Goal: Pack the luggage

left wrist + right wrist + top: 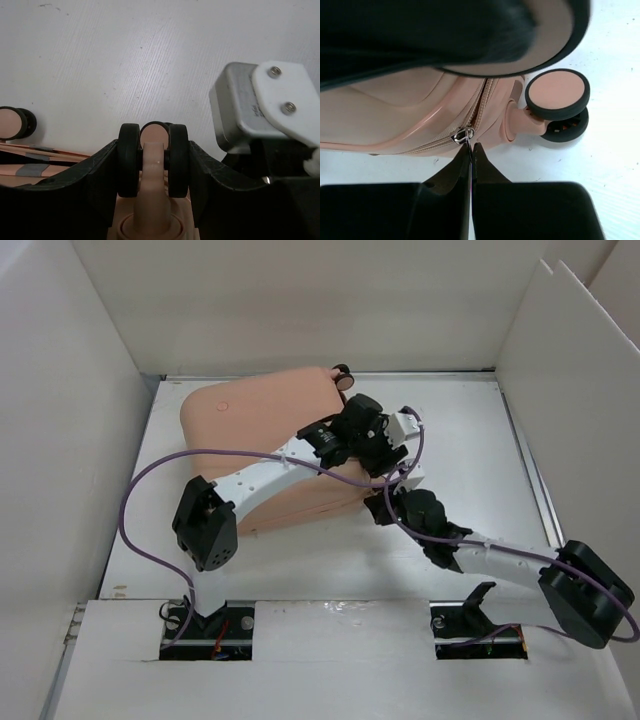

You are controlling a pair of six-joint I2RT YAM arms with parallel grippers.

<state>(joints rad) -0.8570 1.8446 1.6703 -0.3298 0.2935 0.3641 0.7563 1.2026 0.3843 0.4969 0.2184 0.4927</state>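
Salmon-pink and hard-shelled, the luggage (255, 430) lies flat with its two halves together on the white table (470, 440), toward 11 o'clock from the table's middle in the top view, one wheeled corner up at 12 o'clock near the back wall (300, 300). At its 3 o'clock edge both arms meet. The left gripper (153, 145) reaches across the shell from 7 o'clock and has its black fingers (95, 170) pressed to either side of a twin wheel (129, 160), two black tyres on a pink stem, so it is clamped on that wheel. In the left wrist view a second wheel (15, 123) shows at 9 o'clock, and the silver and white body of the other arm (260, 105) at 3 o'clock. The right gripper (471, 150) comes in from 5 o'clock to the near right corner; its two fingertips are pinched together on the metal zipper pull (466, 135), which sits on the zip line between the shell halves. Just beside it, at 2 o'clock in the right wrist view, a pink-hubbed caster (557, 95) stands out from the corner over the table. A purple cable (135, 490) loops out from the left arm toward 9 o'clock.
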